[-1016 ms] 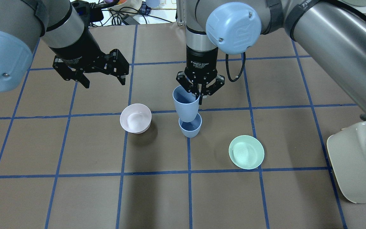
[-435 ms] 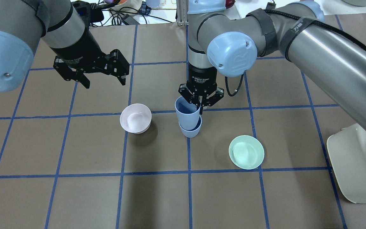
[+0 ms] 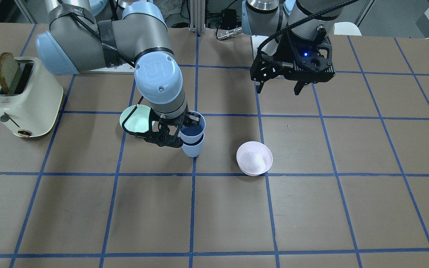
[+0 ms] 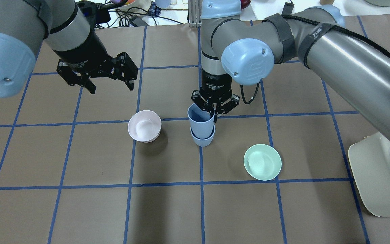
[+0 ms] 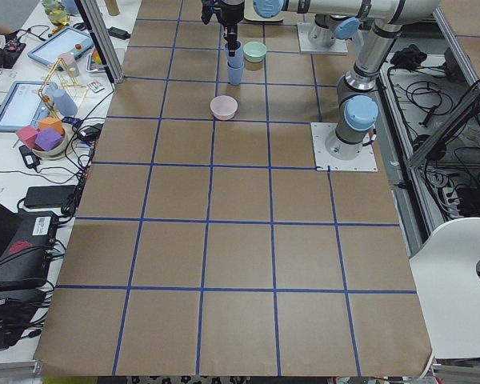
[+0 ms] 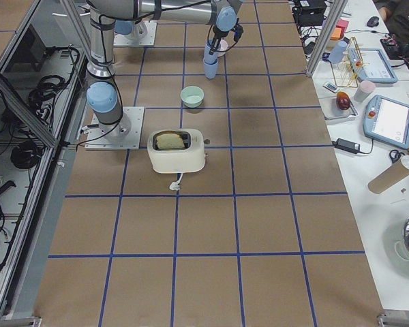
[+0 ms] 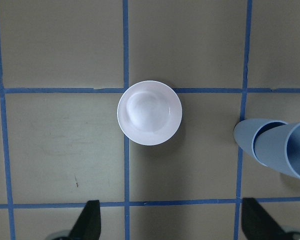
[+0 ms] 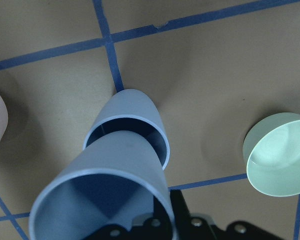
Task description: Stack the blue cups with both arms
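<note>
Left claw spread wide, empty, over pink bowl. Upper blue cup partly nested in lower blue cup mid-worktop, right claw pinching its rim. Risk: off-centre push jams or tips the stack; inside finger could drag cup up on retreat.

overhead and front cameras face oppositely, sharing the cups.

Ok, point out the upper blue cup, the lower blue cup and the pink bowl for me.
upper blue cup (image 4: 201, 124): overhead view, on its outer wall below the rim.
lower blue cup (image 4: 201, 142): overhead view, on its outer wall near the base.
pink bowl (image 4: 144, 127): overhead view, in the middle of its hollow.
</note>
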`<state>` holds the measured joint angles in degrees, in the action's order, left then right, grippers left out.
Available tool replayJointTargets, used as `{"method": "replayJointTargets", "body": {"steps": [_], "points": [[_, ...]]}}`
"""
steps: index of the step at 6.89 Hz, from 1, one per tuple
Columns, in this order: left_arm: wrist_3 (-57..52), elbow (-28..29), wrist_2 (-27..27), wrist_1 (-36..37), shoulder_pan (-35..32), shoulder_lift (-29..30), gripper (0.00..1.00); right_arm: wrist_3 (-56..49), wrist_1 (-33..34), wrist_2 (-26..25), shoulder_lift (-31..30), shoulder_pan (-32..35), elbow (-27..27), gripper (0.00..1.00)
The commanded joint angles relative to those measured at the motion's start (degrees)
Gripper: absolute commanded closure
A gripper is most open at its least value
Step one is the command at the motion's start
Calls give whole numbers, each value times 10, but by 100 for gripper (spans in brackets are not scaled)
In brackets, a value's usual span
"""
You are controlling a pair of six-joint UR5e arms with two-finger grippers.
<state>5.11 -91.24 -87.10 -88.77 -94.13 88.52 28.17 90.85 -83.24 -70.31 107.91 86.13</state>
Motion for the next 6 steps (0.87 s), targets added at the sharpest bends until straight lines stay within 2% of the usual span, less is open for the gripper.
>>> {"method": "replayJointTargets", "body": {"steps": [1,3,4,5,6], "points": [[0,0,0,0,-1,0,0,-3,14,-20,0,-2,-6,0],[0,0,0,0,-1,0,0,-7,32,-32,-15,-23,-24,0],[0,0,0,0,-1,0,0,-43,38,-66,-33,-57,-30,0],[0,0,0,0,0,0,0,-121,31,-68,-55,-95,-27,0],[0,0,0,0,-1,0,0,-153,26,-71,-80,-128,-20,0]]}}
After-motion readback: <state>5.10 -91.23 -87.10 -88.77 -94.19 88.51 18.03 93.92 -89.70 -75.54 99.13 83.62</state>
